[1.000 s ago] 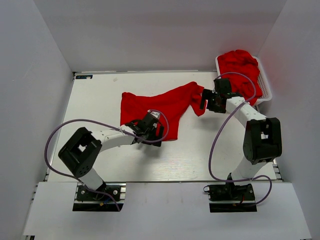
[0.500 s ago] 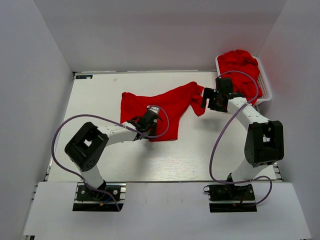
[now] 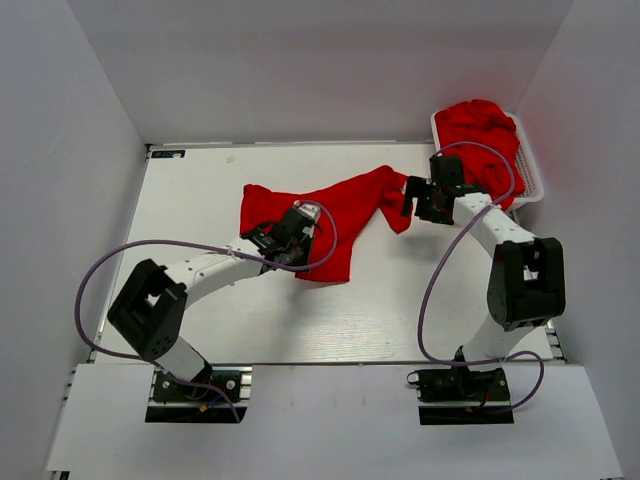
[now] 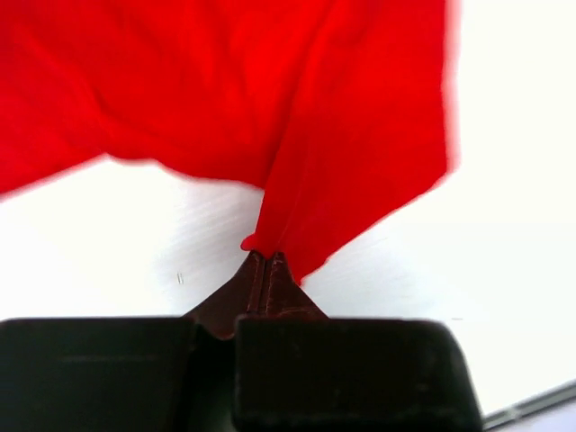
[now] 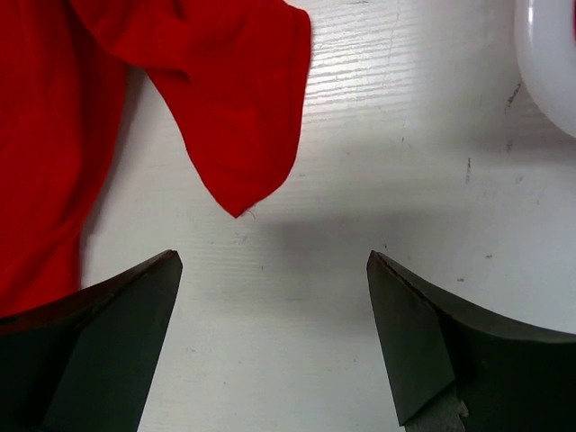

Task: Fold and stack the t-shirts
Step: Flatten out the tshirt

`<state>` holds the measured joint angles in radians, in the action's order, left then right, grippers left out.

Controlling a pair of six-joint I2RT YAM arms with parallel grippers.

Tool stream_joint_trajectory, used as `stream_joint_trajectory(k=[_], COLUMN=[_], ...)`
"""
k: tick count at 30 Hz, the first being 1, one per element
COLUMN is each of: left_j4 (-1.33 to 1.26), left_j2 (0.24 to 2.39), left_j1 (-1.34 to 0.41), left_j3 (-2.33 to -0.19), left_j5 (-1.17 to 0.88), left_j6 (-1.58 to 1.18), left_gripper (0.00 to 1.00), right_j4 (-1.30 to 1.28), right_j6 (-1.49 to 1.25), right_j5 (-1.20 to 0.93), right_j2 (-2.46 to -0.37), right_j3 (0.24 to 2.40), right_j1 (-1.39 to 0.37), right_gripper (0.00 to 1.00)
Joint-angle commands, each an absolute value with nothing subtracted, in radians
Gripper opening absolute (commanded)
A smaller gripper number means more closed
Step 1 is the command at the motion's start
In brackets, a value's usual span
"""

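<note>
Pinching a narrow tuck at the near hem of the red t-shirt [image 4: 360,108], the left pincer [image 4: 267,263] has its jaws pressed hard together. The cloth fans out from the tips and away across the white table [image 4: 513,216].

The right pincer [image 5: 270,261] hangs wide open with nothing between its fingers. The shirt's sleeve [image 5: 238,108] lies just ahead of it and to its left, the sleeve tip stopping short of the gap. Off to that pincer's far right, a white slotted basket [image 3: 535,185] holds a heap of more red t-shirts [image 3: 480,130].

What worries me is how little cloth the left pincer has. It looks like only a sliver of hem, so a firm pull could slide it free. I cannot tell whether it caught one layer or both. If only one, the shirt would open up rather than fold.

The shirt also lies rumpled and skewed, and nothing pins its far side. Dragging one point may therefore bunch it or haul the whole shirt along.
</note>
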<state>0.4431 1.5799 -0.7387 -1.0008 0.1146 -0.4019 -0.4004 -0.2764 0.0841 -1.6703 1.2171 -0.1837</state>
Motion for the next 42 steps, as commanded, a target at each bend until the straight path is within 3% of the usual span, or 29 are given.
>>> stream_joint_trajectory(k=[1, 25, 29, 32, 33, 34, 35, 42], left_j4=[0.480, 0.534, 0.534, 0.544, 0.545, 0.545, 0.554, 0.657], left_j2=[1.496, 1.496, 1.496, 1.496, 1.485, 1.485, 1.485, 1.464], left_j1=[-0.739, -0.730, -0.730, -0.730, -0.730, -0.730, -0.730, -0.680], left_j3=[-1.084, -1.164, -1.164, -1.164, -1.173, -1.173, -1.189, -1.394], left_j5=[0.110, 0.147, 0.156, 0.176, 0.189, 0.207, 0.222, 0.494], left_j6=[-0.353, -0.353, -0.353, -0.353, -0.353, -0.353, -0.353, -0.411], left_gripper=[0.00, 0.00, 0.00, 0.00, 0.00, 0.00, 0.00, 0.00], right_j4=[-0.387, -0.262, -0.247, -0.238, -0.238, -0.230, -0.224, -0.192], right_j6=[-0.262, -0.279, -0.287, -0.276, -0.273, -0.265, -0.261, -0.167], right_j5=[0.084, 0.107, 0.127, 0.138, 0.143, 0.149, 0.155, 0.265], right_j2=[-1.736, -2.002, -2.016, -2.029, -2.026, -2.025, -2.008, -1.780], right_j3=[1.275, 1.355, 1.347, 1.348, 1.348, 1.348, 1.345, 1.321], right_j1=[-0.189, -0.238, -0.247, -0.250, -0.250, -0.249, -0.250, -0.241], right_gripper=[0.90, 0.88, 0.72, 0.34, 0.11, 0.04, 0.00, 0.00])
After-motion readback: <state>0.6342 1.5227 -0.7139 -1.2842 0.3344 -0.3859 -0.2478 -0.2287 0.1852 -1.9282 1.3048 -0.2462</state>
